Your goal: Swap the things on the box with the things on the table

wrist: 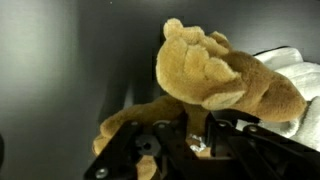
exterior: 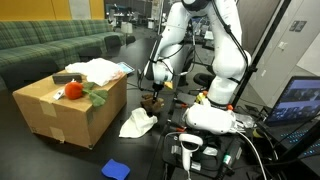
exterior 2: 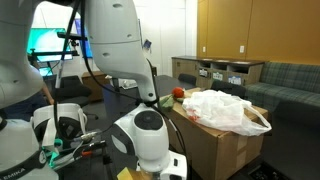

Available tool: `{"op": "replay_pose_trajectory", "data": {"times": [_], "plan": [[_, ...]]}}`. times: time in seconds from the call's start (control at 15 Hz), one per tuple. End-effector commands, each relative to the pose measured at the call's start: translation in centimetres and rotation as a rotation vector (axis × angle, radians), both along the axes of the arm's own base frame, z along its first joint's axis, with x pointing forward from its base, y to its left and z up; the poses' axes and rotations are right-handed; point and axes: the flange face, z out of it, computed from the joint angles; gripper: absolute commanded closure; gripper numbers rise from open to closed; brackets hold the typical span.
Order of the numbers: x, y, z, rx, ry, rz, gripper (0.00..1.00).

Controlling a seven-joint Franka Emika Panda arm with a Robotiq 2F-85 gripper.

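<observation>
Plush bear (wrist: 225, 75) apparently between pincer (wrist: 195, 138) jaws, beside white cloth (wrist: 292, 60).

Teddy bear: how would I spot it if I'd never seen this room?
Find the big cardboard box; the white robot arm reaches down just beside it. At the arm's tool lies the teddy bear, next to a crumpled white cloth. It is the only tan, furry thing there.
</observation>
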Motion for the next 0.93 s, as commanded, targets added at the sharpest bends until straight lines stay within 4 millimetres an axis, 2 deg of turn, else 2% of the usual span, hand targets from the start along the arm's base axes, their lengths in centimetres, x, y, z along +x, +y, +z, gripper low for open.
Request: {"op": "replay_pose_trajectory", "data": {"times": [0.0, 0.2, 0.27, 0.33, 0.6, 0.73, 0.8, 0.87], "plan": [[-3.0, 2.0, 5.8, -0.05, -0.022, -0.028, 0.97], [-4.4, 3.6, 9.3, -0.068, -0.065, -0.134, 0.97], [-1.8, 3.4, 9.2, -0.062, -0.095, -0.182, 0.97], [-2.1, 3.9, 10.3, -0.068, -0.12, -0.251, 0.97], [-0.8, 6.0, 13.7, -0.07, -0.23, -0.444, 0.97], [-1.4, 7.2, 15.7, -0.086, -0.291, -0.524, 0.97], [-0.5, 7.4, 16.1, -0.093, -0.317, -0.564, 0.97], [-0.5, 7.8, 17.1, -0.102, -0.352, -0.609, 0.97]]}}
